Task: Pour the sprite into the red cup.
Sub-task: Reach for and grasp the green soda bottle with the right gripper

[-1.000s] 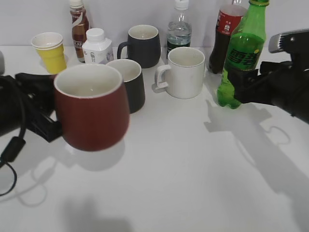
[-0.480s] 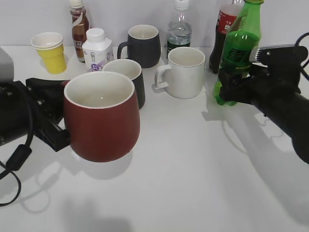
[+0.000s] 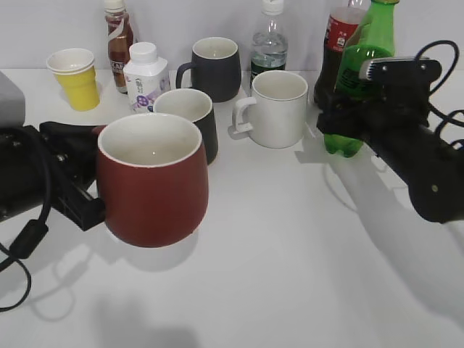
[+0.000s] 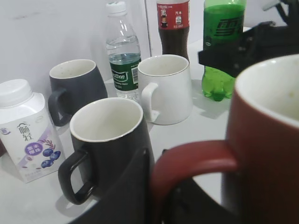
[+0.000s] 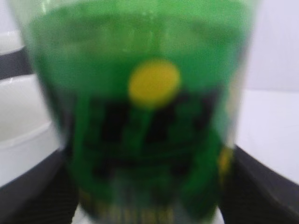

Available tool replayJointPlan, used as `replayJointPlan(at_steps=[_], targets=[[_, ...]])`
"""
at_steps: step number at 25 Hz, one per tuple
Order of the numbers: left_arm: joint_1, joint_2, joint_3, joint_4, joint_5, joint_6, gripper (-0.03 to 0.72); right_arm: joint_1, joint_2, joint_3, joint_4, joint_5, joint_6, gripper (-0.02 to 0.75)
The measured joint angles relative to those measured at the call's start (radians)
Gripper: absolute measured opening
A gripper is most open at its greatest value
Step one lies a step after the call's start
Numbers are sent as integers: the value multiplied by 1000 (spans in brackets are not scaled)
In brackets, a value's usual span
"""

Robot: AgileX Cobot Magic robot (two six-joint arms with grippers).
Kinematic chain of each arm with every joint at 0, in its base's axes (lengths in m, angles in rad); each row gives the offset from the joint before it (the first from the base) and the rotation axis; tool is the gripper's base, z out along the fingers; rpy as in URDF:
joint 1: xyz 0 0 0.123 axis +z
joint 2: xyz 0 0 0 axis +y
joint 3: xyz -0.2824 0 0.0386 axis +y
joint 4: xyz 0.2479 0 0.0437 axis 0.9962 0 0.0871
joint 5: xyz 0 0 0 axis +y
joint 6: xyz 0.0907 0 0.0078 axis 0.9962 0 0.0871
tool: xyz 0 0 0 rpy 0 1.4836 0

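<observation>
The left gripper (image 3: pixel 90 206) is clamping the handle of the dark brick-red ceramic mug (image 3: pixel 152 181) at near left, while the right gripper (image 3: pixel 341 119) is gripping the tall translucent green plastic bottle (image 3: pixel 366 54) at far right.

The exterior view looks down at a slant across the worktop (image 3: pixel 290 275) toward the back wall. The left wrist view sits low beside the red cup (image 4: pixel 266 140), facing the back row. The right wrist view is pressed close to the sprite (image 5: pixel 149 116), blurred. Exterior and left wrist views share the white mug (image 3: pixel 278 109) (image 4: pixel 164 88).
</observation>
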Motion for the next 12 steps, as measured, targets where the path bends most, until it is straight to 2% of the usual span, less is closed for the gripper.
replayJointPlan(at_steps=[4,8,12], targets=[[0,0,0,0,3,-1,46,0,31,-36,6,2,0,569],[0,0,0,0,15,-1,46,0,31,-37,24,2,-17,452],[0,7,0,0,17,-1,46,0,26,-35,78,2,-73,448]])
